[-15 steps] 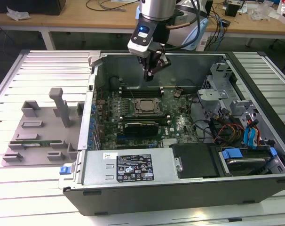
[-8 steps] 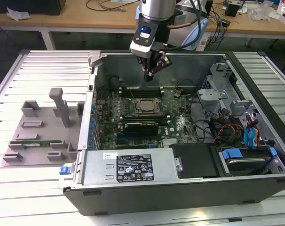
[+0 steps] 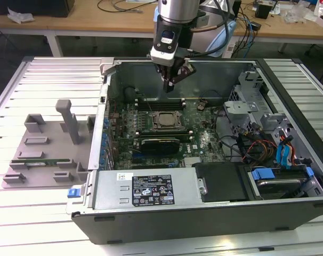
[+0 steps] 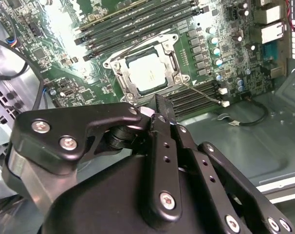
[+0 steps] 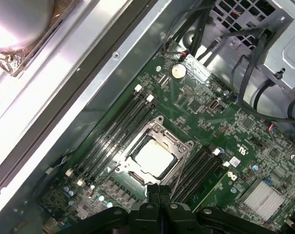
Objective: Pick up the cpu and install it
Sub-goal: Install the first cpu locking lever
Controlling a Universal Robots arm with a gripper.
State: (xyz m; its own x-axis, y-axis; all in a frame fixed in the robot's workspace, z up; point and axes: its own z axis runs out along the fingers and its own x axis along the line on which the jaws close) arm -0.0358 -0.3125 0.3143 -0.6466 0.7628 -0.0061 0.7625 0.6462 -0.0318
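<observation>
Jaws together and empty, hovering above the seated cpu.
Well off to the exterior view's left of the jaws, grey tray on the surface; just below the jaws, apart from them, cpu flat in the socket frame on the motherboard. Placement apparently done; any further move calls for clearing the frame without nudging the chip.

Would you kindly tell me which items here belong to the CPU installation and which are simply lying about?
Job in hand:
cpu, lying in the motherboard socket
gripper, shut and empty

Lying about:
grey tray, outside the case
graphics card
blue cables
power supply
</observation>
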